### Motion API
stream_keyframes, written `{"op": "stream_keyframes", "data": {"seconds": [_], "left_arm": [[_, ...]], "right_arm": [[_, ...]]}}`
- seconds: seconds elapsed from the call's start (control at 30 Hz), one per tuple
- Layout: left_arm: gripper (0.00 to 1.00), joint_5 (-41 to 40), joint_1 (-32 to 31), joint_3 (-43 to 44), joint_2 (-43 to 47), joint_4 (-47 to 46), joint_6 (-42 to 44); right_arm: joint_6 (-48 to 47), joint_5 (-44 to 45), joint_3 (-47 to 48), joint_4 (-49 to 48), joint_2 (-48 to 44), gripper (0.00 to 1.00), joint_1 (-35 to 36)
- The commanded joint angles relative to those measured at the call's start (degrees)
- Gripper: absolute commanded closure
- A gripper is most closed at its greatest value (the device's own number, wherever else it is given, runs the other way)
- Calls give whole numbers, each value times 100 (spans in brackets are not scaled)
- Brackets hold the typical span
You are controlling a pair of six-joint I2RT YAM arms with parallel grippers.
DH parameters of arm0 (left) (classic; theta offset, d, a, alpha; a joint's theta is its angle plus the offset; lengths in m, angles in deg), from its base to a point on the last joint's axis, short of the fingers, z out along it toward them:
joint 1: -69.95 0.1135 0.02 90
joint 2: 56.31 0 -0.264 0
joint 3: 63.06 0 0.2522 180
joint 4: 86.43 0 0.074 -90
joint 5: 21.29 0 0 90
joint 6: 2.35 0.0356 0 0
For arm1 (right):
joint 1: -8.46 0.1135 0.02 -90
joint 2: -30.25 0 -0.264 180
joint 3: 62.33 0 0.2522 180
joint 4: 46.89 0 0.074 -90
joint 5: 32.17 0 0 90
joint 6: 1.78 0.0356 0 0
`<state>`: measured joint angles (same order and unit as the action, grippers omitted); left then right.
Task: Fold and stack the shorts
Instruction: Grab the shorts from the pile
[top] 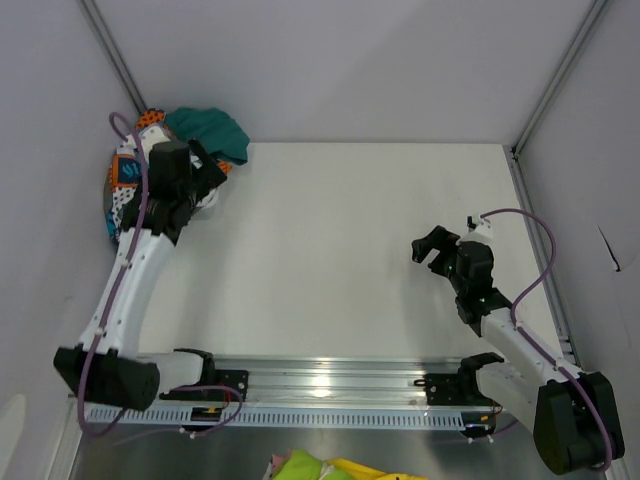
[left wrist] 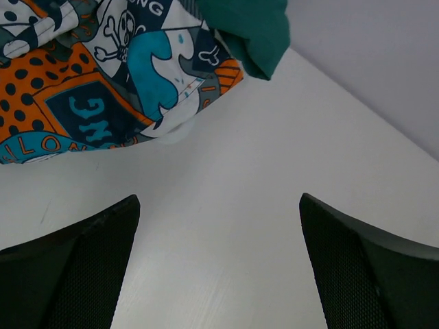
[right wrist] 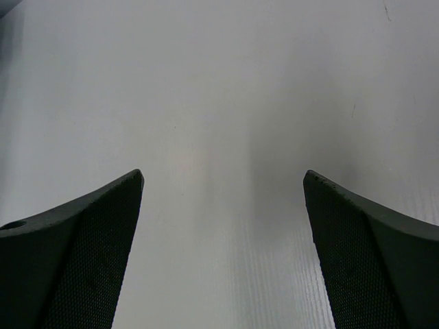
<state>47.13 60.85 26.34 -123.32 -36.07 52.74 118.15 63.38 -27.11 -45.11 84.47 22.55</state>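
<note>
Two claws show, each with jaws spread wide and gripping nothing. The left claw (left wrist: 219, 200) hangs high over the table (left wrist: 288, 157) in the far left corner. Its tips are well above the print shorts (left wrist: 89, 89) and do not touch them. The teal shorts (left wrist: 250, 27) lie crumpled on the far side, with one fold lapping over the print pair's edge. The wrist view cuts both pairs off at its top and left edges. From above, the left claw (top: 207, 172) and its wrist cover part of the print shorts (top: 124, 178), so how that heap lies underneath is hidden. Whether it sits wholly on the table or over its left edge is hard to tell. The teal shorts (top: 210, 130) bunch against the far wall. The left arm reaches far along the left side, bent at the elbow, with its wrist tipped down. The right claw (right wrist: 223, 177) sees only bare table. Above the right half of the table, the right claw (top: 432, 246) points left on a folded arm, well apart from both shorts. A yellow-green cloth (top: 320, 467) is cut off at the near edge.
</note>
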Motion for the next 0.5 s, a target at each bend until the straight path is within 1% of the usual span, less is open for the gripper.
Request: {"op": "stream_keyframes", "data": {"seconds": [0.0, 0.03, 0.07, 0.1, 0.13, 0.2, 0.23, 0.27, 0.3, 0.37, 0.47], "left_arm": [[1, 603, 434, 653, -1196, 523, 301], [1, 585, 497, 1063, -1462, 576, 301], [1, 585, 567, 1215, -1735, 724, 301], [1, 594, 681, 1347, -2251, 804, 301], [1, 620, 734, 1740, -2499, 935, 284], [1, 585, 866, 2067, -2966, 1042, 214], [2, 594, 892, 2287, -3359, 1112, 170], [2, 568, 893, 2367, -3546, 1139, 143], [3, 550, 1102, 2586, -3713, 1174, 126], [4, 472, 1174, 2893, -4092, 1244, 152], [5, 418, 1288, 3044, -4477, 1227, 196]], "right_arm": [[-102, -79, 175, -295, 10, 1, 33], [-119, -140, 175, -313, 19, 1, 41], [-119, -167, 175, -330, 10, 1, 42], [-119, -185, 175, -330, 10, 1, 42], [-119, -202, 175, -330, 19, 1, 42], [-128, -229, 175, -339, 10, 0, 41], [-128, -229, 166, -348, 10, 1, 42], [-137, -238, 175, -339, 1, 0, 42], [-137, -246, 175, -331, 1, 1, 50], [-128, -281, 175, -330, -16, 1, 42], [-146, -290, 175, -330, -43, 0, 42]]}}
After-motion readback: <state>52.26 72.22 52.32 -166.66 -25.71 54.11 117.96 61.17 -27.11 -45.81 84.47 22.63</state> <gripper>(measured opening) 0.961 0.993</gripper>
